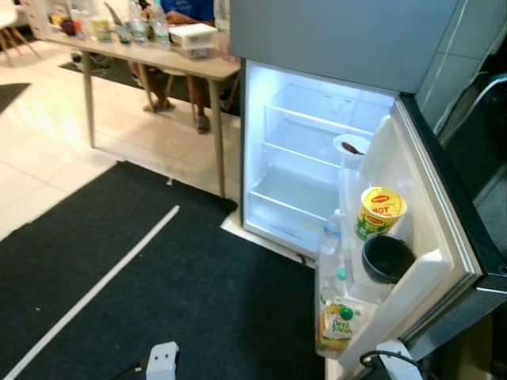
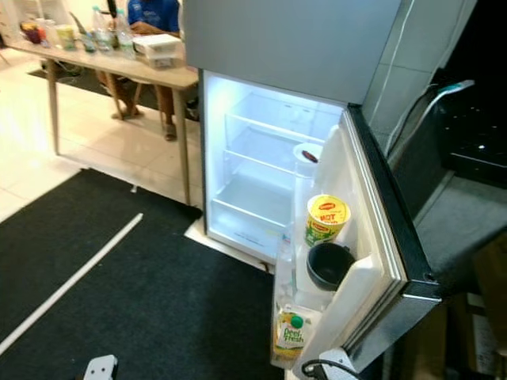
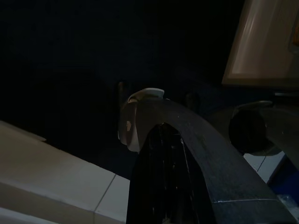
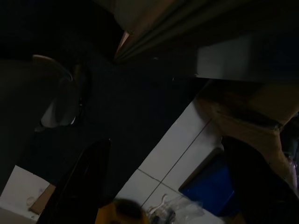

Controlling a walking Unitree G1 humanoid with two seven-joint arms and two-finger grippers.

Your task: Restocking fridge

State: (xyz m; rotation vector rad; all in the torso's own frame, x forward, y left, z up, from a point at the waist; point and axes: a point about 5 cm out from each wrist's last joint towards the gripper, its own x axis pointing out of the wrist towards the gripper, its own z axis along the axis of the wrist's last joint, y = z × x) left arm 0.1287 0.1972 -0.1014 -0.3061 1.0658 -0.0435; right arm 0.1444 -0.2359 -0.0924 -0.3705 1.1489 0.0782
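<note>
- The grey fridge stands with its lower compartment open and lit; its white-lined door is swung wide toward the robot's right, its outer edge ahead of the right arm's white wrist part at the bottom of the head view.
- The black floor mat with a white stripe spreads wide and flat before the fridge, ahead of the left arm's white wrist part.
- Beyond the mat lie pale glossy floor tiles and a long wooden counter carrying bottles and containers, with a seated person in blue behind it.
- The clear fridge shelves look bare.
- In the door racks: a yellow noodle cup with a red label, a black bowl just below it, a clear plastic bottle beside them, a green-and-yellow juice carton lowest, and a white cup highest.
- The left gripper hangs over dark mat and tile edge; its black fingers look close together, but how far apart they are I cannot tell.
- The right gripper hangs in shade near the door's edge; its two dark fingers stand well apart, holding nothing.
</note>
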